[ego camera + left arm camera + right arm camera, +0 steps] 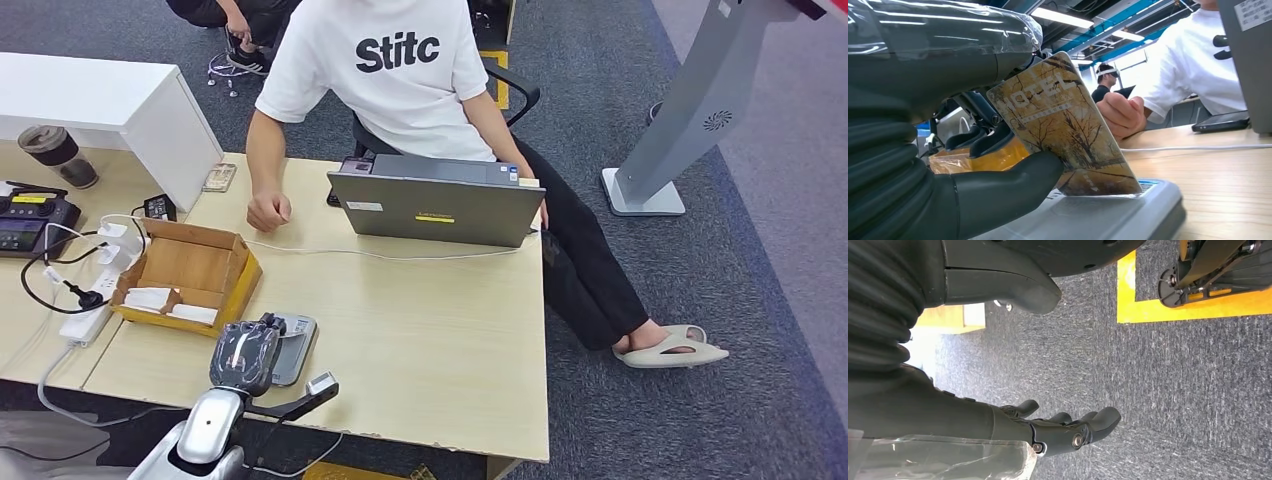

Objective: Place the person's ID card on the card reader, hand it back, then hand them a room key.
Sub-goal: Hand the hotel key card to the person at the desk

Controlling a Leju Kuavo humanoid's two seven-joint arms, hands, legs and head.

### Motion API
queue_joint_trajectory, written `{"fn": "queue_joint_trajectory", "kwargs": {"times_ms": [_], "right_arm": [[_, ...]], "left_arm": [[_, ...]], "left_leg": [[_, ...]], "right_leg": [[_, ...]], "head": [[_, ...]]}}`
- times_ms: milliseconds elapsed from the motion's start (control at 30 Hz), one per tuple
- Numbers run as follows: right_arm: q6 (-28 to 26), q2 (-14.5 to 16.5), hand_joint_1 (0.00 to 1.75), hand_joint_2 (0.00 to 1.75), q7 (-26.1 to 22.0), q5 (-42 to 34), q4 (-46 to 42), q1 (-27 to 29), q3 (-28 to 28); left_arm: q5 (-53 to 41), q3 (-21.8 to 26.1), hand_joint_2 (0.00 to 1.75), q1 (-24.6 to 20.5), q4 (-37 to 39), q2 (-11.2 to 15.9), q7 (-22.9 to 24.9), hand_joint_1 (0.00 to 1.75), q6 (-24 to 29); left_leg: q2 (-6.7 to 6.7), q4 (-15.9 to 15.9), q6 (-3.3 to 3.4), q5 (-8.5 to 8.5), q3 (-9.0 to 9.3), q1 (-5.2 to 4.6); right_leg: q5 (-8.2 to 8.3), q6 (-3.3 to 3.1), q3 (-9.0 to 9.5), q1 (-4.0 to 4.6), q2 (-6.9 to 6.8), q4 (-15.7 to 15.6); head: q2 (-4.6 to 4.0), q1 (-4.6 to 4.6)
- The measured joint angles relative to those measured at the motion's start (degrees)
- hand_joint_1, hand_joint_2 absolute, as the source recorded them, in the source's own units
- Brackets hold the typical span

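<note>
holding one card [1063,125] printed with bare trees and partly hidden letters, the left hand [245,355] pinches it between thumb [1013,180] and dark fingers [980,140]; the card's lower edge rests on the one grey reader [1128,210], tilted, not flat. in the head view the hand covers the card, and the reader [295,345] sits at the near edge of the table [430,340], just beside a cardboard box [190,270].

the right hand [1048,430] hangs over dark grey carpet [1173,390] with its fingers loosely curled and apart, nothing in them.

one person in a white shirt [385,70] sits across the table behind one grey laptop [435,205], a fist [268,210] resting on the wood. one white cable [380,253] runs across the tabletop in front of the laptop. in the box lie two white items, too small to make out. one phone [219,177] lies near the far edge. to the left sit a power strip [95,290] with black leads, a dark device [30,222] cut off by the frame, and a lidded cup [55,155].

a second person is cut off at the top edge. a grey stand [690,110] rises from the carpet on the right, with yellow floor tape [1188,310] in the right wrist view.
</note>
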Motion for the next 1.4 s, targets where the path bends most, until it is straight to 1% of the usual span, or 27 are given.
{"fn": "queue_joint_trajectory", "kwargs": {"times_ms": [167,500,767,900,1033,1233,1400], "right_arm": [[0.0,0.0,0.0,1.75,0.1,0.6,0.0,0.0,0.0],[0.0,0.0,0.0,1.75,0.0,0.7,0.0,0.0,0.0],[0.0,0.0,0.0,1.75,0.0,1.2,0.0,0.1,-0.2],[0.0,0.0,0.0,1.75,0.1,1.9,0.0,0.1,-0.3],[0.0,0.0,0.0,1.75,0.0,2.4,0.0,0.1,-0.4],[0.0,0.0,0.0,1.75,-0.3,3.2,0.0,0.0,-0.4],[0.1,0.0,0.0,1.75,-0.6,3.7,0.0,0.0,-0.4]], "left_arm": [[0.4,0.2,1.75,0.0,-0.8,1.2,0.1,1.75,0.0],[0.7,0.5,1.75,-0.2,-1.3,1.6,-0.2,1.75,0.4],[2.6,1.6,1.75,-3.5,-2.1,2.5,-2.7,1.75,1.7],[2.6,2.4,1.75,-5.2,-2.9,3.2,-3.5,1.75,3.5],[2.1,2.6,1.75,-6.4,-3.0,3.7,-4.2,1.75,4.1],[1.2,2.6,1.75,-8.8,-3.0,3.8,-4.5,1.75,4.7],[0.9,2.6,1.75,-9.7,-2.8,3.8,-4.5,1.75,4.8]], "left_leg": [[-0.01,0.0,-0.03,0.02,0.0,0.01],[-0.01,0.0,-0.04,0.03,-0.02,0.01],[-0.02,0.0,-0.01,0.06,-0.04,0.02],[0.0,0.0,-0.01,0.06,-0.04,0.01],[-0.02,0.0,-0.01,0.06,-0.06,0.01],[-0.01,0.0,-0.01,0.06,-0.06,0.01],[0.0,0.0,-0.01,0.06,-0.06,0.01]], "right_leg": [[0.0,0.0,0.0,0.0,-0.01,0.0],[0.0,0.0,-0.03,0.0,-0.01,0.0],[0.01,-0.01,-0.04,0.01,-0.01,0.0],[0.01,-0.01,-0.05,0.0,0.01,0.0],[0.01,-0.01,-0.07,0.0,0.0,0.0],[0.02,-0.02,-0.07,0.0,0.0,0.0],[0.02,-0.02,-0.07,0.0,0.0,0.0]], "head": [[0.0,0.0],[0.0,0.0],[0.0,0.0],[0.0,-0.01],[0.0,0.0],[0.0,0.0],[0.0,0.0]]}}
